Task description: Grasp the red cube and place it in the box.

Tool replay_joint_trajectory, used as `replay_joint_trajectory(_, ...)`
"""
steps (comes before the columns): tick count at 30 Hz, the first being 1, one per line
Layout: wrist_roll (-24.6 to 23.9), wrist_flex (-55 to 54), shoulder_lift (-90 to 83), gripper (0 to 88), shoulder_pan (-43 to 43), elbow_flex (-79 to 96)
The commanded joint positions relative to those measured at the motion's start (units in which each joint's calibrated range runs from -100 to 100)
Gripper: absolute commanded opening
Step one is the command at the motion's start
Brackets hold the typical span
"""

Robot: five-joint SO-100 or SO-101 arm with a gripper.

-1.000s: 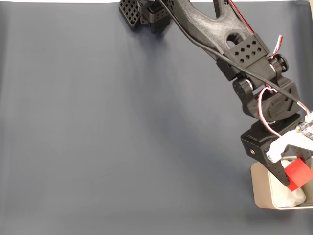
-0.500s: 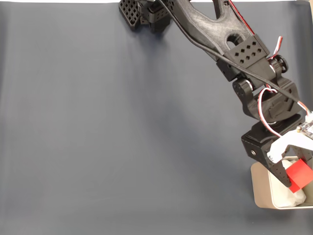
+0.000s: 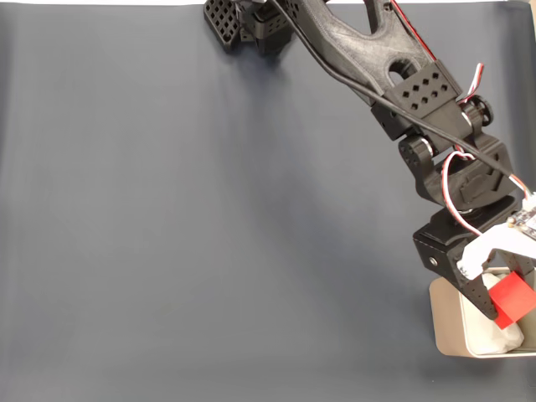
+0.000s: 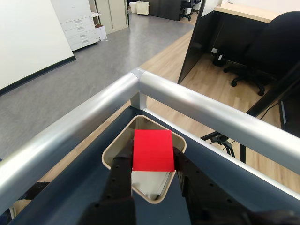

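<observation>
The hand point(image 4: 152, 161) is gripping the cube point(image 4: 153, 150), its two black fingers point(image 4: 121, 176) pressing on opposite side faces, as the wrist view is showing. In the fixed view the hand point(image 3: 502, 308) is holding the cube point(image 3: 512, 301) over the box point(image 3: 445, 322) at the lower right of the dark worktop point(image 3: 209, 234). The cube is sitting above the box point(image 4: 111, 155) opening; whether it is touching the white lining point(image 4: 147, 183) cannot be told.

Judgement on handling: the cube appears light and rigid, with flat matte faces unlikely to slip. The present hold across two parallel faces looks sound. The box walls appear thin, so a knock from a finger may shift the box. The lining looks soft and should be cushioning any drop.

Beyond the worktop, metal rails point(image 4: 211, 112) are bordering the edge.
</observation>
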Motion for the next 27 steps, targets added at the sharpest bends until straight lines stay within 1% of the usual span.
replay_joint_trajectory(1,0.24,-0.97,-1.13,27.1,0.00,-2.69)
replay_joint_trajectory(2,0.44,-1.05,-1.21,32.3,0.07,-2.69)
replay_joint_trajectory(4,0.44,-1.13,-1.39,38.4,0.07,-2.88)
replay_joint_trajectory(9,0.49,-2.28,-1.65,46.5,0.21,-2.69)
replay_joint_trajectory(27,0.49,-4.33,-2.34,47.6,0.49,-0.78)
